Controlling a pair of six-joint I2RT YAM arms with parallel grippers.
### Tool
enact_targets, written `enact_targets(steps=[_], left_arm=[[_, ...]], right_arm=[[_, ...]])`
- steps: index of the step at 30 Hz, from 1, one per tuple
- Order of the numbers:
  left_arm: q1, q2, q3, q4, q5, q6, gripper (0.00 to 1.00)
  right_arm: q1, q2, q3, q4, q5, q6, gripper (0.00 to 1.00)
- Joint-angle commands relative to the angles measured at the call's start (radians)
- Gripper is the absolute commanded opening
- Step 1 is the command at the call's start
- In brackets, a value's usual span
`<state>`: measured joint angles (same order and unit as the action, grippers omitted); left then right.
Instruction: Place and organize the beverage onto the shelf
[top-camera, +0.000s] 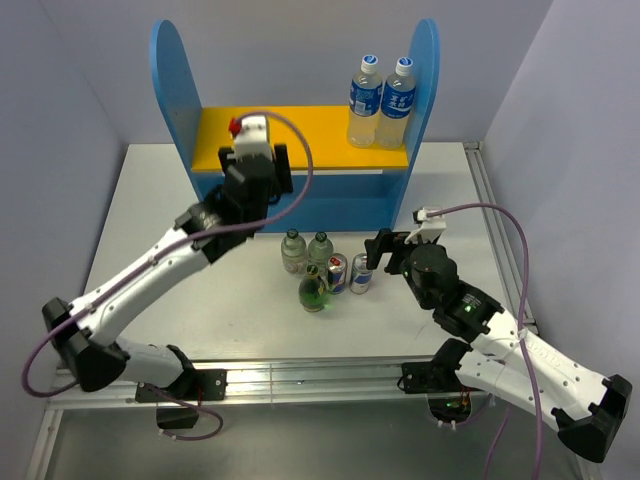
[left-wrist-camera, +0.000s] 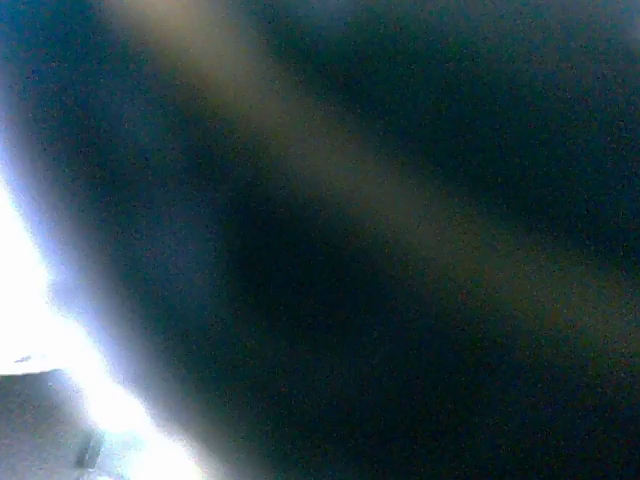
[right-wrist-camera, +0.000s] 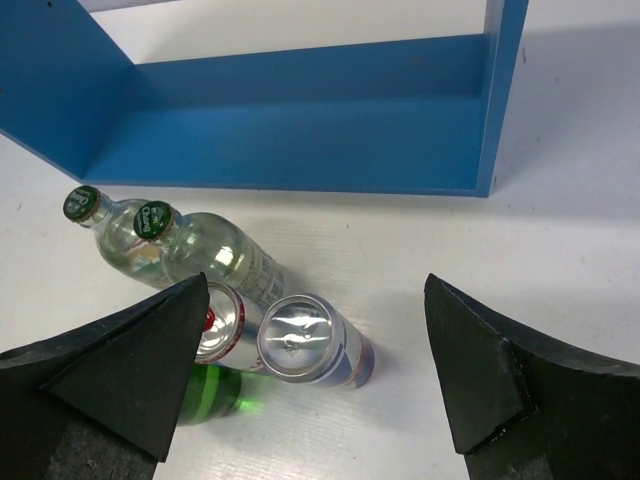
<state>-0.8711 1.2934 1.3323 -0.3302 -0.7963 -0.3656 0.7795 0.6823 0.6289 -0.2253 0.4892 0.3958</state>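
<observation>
The blue shelf (top-camera: 300, 205) with a yellow upper board stands at the back. In front of it stand two short clear bottles (top-camera: 293, 250) (top-camera: 320, 247), two silver-and-blue cans (top-camera: 337, 272) (top-camera: 361, 273) and one dark green bottle (top-camera: 315, 290). The second green bottle is not in view. My right gripper (top-camera: 385, 250) is open just right of the cans. In the right wrist view it (right-wrist-camera: 315, 285) hangs open above the nearer can (right-wrist-camera: 300, 338). My left gripper (top-camera: 256, 170) is at the shelf's left front. Its fingers are partly hidden, and its wrist view is dark blur.
Two taller clear bottles with blue labels (top-camera: 381, 102) stand on the right of the yellow board. The shelf's lower level (right-wrist-camera: 300, 140) shows bare blue in the right wrist view. The shelf's tall side panels rise at both ends.
</observation>
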Motion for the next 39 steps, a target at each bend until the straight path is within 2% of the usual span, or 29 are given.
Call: enact_targets(steps=[1,5,7,13,17,24,26,28,29,32,34,37,39], left_arm=[[0.101,0.087,0.242,0.077,0.094,0.162,0.00],[0.252,0.228,0.428,0.005,0.225,0.156,0.00],[0.290,0.276,0.526,-0.026,0.233,0.157,0.00],[0.391,0.392,0.625,-0.053,0.275,0.169,0.00],[0.474,0.417,0.607,-0.047,0.316,0.136,0.00],[0.515,0.428,0.532,-0.010,0.293,0.129,0.00],[0.527,0.434,0.530,-0.012,0.293,0.119,0.03],[0.534,0.441,0.531,-0.024,0.290,0.113,0.14],[0.534,0.442,0.531,-0.024,0.293,0.108,0.32],[0.534,0.435,0.518,-0.026,0.289,0.094,0.70],[0.534,0.419,0.501,-0.021,0.282,0.085,0.81],[0.534,0.394,0.466,-0.012,0.286,0.073,0.90],[0.534,0.382,0.458,-0.026,0.284,0.060,0.92]], right_arm=[[0.006,-0.018,-0.001,0.041,0.025,-0.005,0.95],[0.006,-0.041,-0.008,0.038,0.034,-0.003,0.95],[0.006,-0.050,-0.014,0.035,0.037,-0.002,0.95],[0.006,-0.072,-0.024,0.038,0.037,0.002,0.95],[0.006,-0.076,-0.024,0.037,0.034,0.002,0.95],[0.006,-0.073,-0.028,0.040,0.034,0.003,0.95],[0.006,-0.072,-0.028,0.038,0.037,0.005,0.95],[0.006,-0.076,-0.031,0.038,0.037,0.005,0.95],[0.006,-0.075,-0.031,0.041,0.037,0.003,0.95],[0.006,-0.069,-0.029,0.041,0.037,0.003,0.95],[0.006,-0.063,-0.028,0.041,0.037,0.003,0.95],[0.006,-0.061,-0.028,0.044,0.031,0.003,0.95],[0.006,-0.059,-0.028,0.046,0.029,0.002,0.95]])
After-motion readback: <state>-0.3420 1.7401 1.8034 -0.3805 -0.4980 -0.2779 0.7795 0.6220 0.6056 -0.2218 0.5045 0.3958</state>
